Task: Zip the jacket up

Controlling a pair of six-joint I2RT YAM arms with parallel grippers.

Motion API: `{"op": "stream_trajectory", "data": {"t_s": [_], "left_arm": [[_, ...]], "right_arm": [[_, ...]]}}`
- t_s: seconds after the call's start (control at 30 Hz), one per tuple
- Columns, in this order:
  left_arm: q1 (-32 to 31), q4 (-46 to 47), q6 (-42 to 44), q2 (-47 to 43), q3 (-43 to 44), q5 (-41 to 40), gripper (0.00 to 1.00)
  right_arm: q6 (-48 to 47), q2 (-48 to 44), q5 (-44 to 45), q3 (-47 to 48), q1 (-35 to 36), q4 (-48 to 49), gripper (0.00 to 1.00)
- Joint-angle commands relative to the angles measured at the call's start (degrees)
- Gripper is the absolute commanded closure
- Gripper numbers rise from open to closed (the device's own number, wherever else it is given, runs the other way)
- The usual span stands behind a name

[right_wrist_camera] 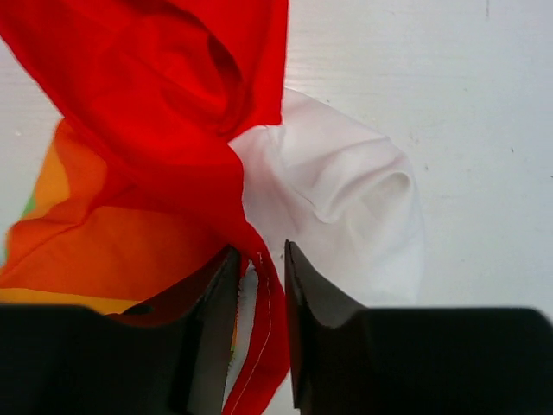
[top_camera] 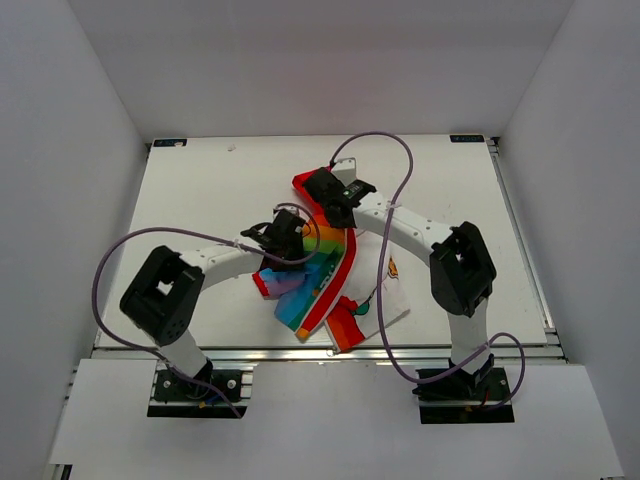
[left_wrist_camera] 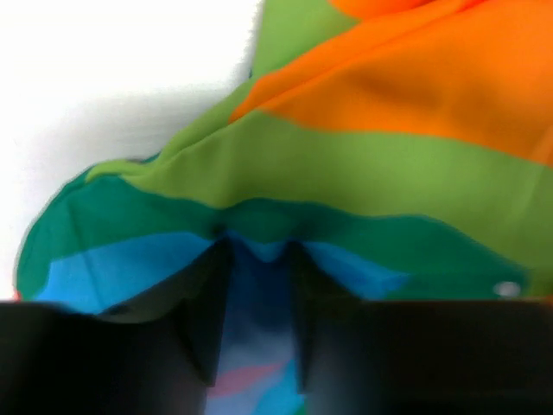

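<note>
Left claw (left_wrist_camera: 259, 246): still closing around a puckered fold of the jacket (top_camera: 315, 290), with a blue stripe bunched between the two dark fingers (left_wrist_camera: 203, 328) and green and orange bands fanning out above. Wrist low over the cloth, forearm reaching in from the left, elbow raised and bent above its base at the near edge of the counter (top_camera: 200, 190). Right claw (right_wrist_camera: 259, 251): narrowed around the red stitched edge, a white fold just beyond and orange cloth to the left. Impossible to tell whether pinched tight or merely bracketed, given a sliver of gap beside the seam. Wrist tipped down at the far end of the garment, by the red hood, forearm running diagonally back to a raised elbow on the right side, then down to its base. Between and around the two claws, jacket crumpled in the middle of the counter: rainbow panel and red trim sweeping toward the near edge, white body with a small print off to the right, a red piece close to the near rim. Purple cable (top_camera: 385, 135) looped above each arm.
</note>
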Motion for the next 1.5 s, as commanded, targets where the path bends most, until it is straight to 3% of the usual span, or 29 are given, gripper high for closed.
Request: {"op": "stream_trajectory", "data": {"t_s": [0.0,0.03,0.07,0.1,0.13,0.27,0.47,0.6,0.87,0.93,0.97,1.0,1.1,1.13,1.17,1.23,1.27,1.3,1.37,1.43,1.47], "left_arm": [[0.12,-0.5,0.93,1.34,4.09,-3.77,0.61],[0.12,-1.47,0.58,1.69,5.06,-5.79,0.97],[0.3,-2.61,0.23,2.3,6.11,-7.73,1.0],[0.3,-5.23,-0.29,2.22,7.25,-9.49,1.0],[0.3,-6.04,-0.56,1.87,8.92,-12.99,1.0],[0.47,-7.28,-2.41,-5.92,8.5,-20.56,1.0],[3.27,-15.7,-10.84,-14.65,7.0,-33.04,1.0],[8.46,-20.81,-14.97,-15.8,6.12,-32.45,1.0],[17.07,-20.82,-16.21,-9.31,7.26,-31.31,1.0],[17.87,-20.9,-15.59,-7.54,8.93,-30.42,1.0],[17.88,-20.64,-15.42,-6.23,9.28,-30.51,1.0],[17.88,-21.07,-14.9,-5.61,9.81,-30.16,1.0],[17.96,-22.48,-15.15,-4.28,11.74,-29.63,1.0],[17.97,-22.83,-15.33,-4.2,12.79,-29.46,1.0],[18.05,-23.71,-15.42,-4.11,13.24,-29.46,0.86],[18.05,-24.33,-15.42,-4.46,14.55,-29.46,0.66],[18.14,-25.46,-15.59,-4.63,15.08,-29.11,0.4],[18.14,-26.43,-15.85,-5.16,15.69,-28.58,0.29],[18.14,-28.1,-16.12,-6.04,16.66,-25.35,0.13],[18.14,-28.37,-16.21,-8.48,16.32,-22.27,0.07],[18.14,-27.5,-15.51,-9.72,14.66,-17.03,0.05]], "right_arm": [[2.58,-3.14,3.53,-2.04,-0.12,-2.65,0.69],[2.32,-3.32,3.62,-2.83,-0.12,-2.74,0.72],[2.05,-3.58,3.8,-3.18,-0.12,-2.74,0.75],[1.62,-3.85,3.97,-3.45,-0.12,-2.57,0.91],[-0.04,-3.94,3.8,-3.89,-0.12,-1.43,1.0],[-9.97,-6.04,-6.1,-5.55,-0.12,8.74,1.0],[-18.95,-15.7,-30.8,-12.05,-1.78,29.31,1.0],[-19.22,-21.59,-44.86,-19.07,-5.12,40.56,1.0],[-20.98,-21.0,-42.26,-26.65,-11.88,37.69,1.0],[-21.5,-19.42,-38.14,-25.96,-14.17,34.99,1.0],[-21.76,-17.75,-36.21,-24.99,-14.79,33.66,0.93],[-22.12,-17.04,-34.37,-23.85,-15.05,31.82,0.69],[-23.61,-17.03,-35.39,-20.33,-14.97,26.8,0.37],[-23.79,-17.82,-36.18,-20.5,-14.71,26.79,0.17],[-23.79,-19.91,-36.71,-21.46,-14.27,26.79,0.11],[-23.61,-22.56,-36.55,-23.13,-13.22,26.97,0.11],[-22.74,-25.35,-36.02,-24.79,-12.86,25.92,0.11],[-22.3,-26.77,-35.84,-25.94,-11.99,25.39,0.11],[-20.72,-31.77,-35.75,-31.1,-11.02,24.25,0.11],[-19.58,-34.95,-36.28,-35.42,-9.27,23.89,0.11],[-19.13,-37.49,-37.15,-37.71,-8.47,23.63,0.11]]}}
